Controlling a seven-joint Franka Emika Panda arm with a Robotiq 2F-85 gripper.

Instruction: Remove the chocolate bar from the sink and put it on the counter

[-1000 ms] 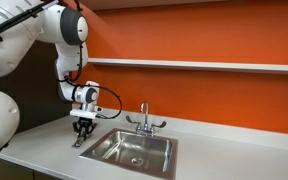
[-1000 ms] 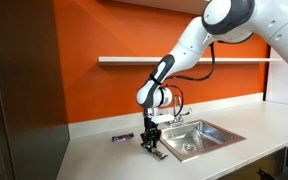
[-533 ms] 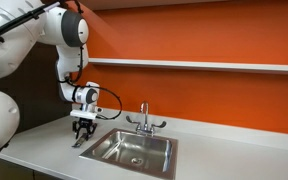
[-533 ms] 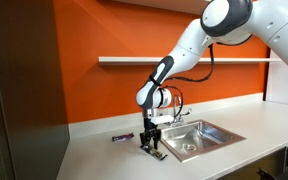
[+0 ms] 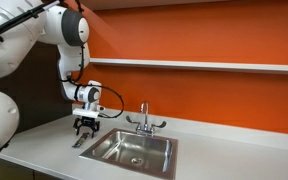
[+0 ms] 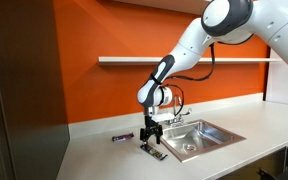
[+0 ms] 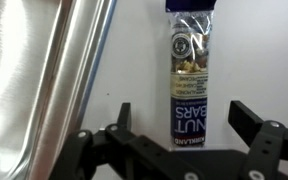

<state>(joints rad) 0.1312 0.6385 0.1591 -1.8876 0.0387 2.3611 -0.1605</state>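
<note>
1 nut bar (image 7: 189,75) lies on the counter (image 7: 134,60) just beside the sink (image 7: 34,100); the gripper (image 7: 181,115) hovers directly above, fingers spread wide, holding nothing.

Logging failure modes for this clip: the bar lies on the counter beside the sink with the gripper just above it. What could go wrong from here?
1. The nut bar lies on the counter close to the rim of the sink; a nudge might slide it in.
2. The open gripper straddles the bar low down; retreating sideways rather than straight up could clip it.
3. A second bar lies nearby; a sweep that way may knock it.
</note>
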